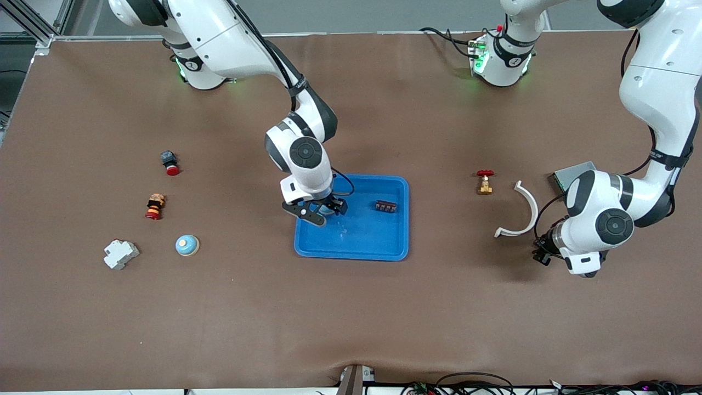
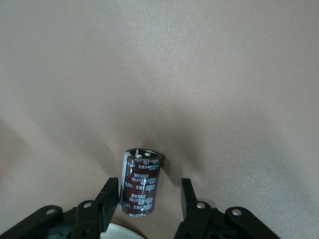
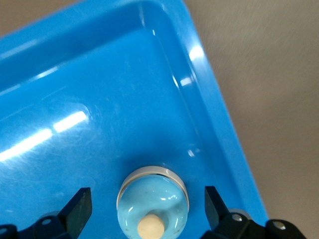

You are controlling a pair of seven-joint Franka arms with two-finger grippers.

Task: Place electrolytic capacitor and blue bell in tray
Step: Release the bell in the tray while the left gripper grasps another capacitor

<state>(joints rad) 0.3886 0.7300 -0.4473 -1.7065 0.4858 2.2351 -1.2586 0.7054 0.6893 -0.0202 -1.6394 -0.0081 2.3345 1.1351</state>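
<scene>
The blue tray (image 1: pixel 384 241) lies at the table's middle. My right gripper (image 1: pixel 318 211) is low in the tray's corner toward the right arm's end. In the right wrist view it (image 3: pixel 147 191) is open around a light-blue bell (image 3: pixel 152 206) with a cream button, which rests on the tray floor (image 3: pixel 99 99); the fingers stand apart from it. My left gripper (image 1: pixel 543 253) is low at the table toward the left arm's end. In the left wrist view it (image 2: pixel 148 183) is open around a dark-brown electrolytic capacitor (image 2: pixel 141 181) lying on its side on the mat. The hand hides the capacitor in the front view.
A small dark component (image 1: pixel 386 206) lies in the tray. A second blue bell (image 1: pixel 187 244), a white block (image 1: pixel 120 254), a striped figure (image 1: pixel 154 206) and a red push-button (image 1: pixel 170 163) lie toward the right arm's end. A brass valve (image 1: pixel 485 182), a white curved piece (image 1: pixel 521 211) and a grey box (image 1: pixel 573 173) lie near my left arm.
</scene>
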